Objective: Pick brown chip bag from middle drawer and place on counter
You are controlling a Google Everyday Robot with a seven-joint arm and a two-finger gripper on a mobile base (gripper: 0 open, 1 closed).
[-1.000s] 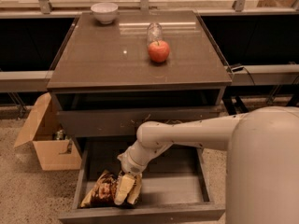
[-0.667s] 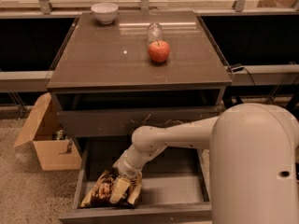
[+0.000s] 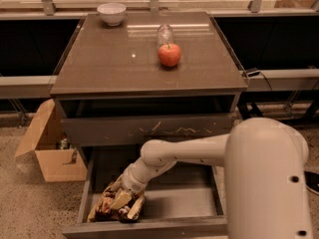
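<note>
The brown chip bag (image 3: 103, 209) lies crumpled at the front left of the open middle drawer (image 3: 194, 203), pulled out below the cabinet. My gripper (image 3: 127, 203) is down in the drawer, right on the bag's right side and touching it. The arm reaches in from the lower right. The glossy counter (image 3: 109, 66) is the cabinet's top slab, above the drawers.
On the counter stand a red apple (image 3: 169, 55), a clear bottle (image 3: 164, 34) behind it and a white bowl (image 3: 111, 13) at the back left. A drawer with white scratches (image 3: 149, 129) sits above. An open cardboard box (image 3: 47, 151) stands on the floor at left.
My gripper has shifted a little left and down onto the chip bag. The arm's shoulder has shifted slightly left. The bag has barely moved.
</note>
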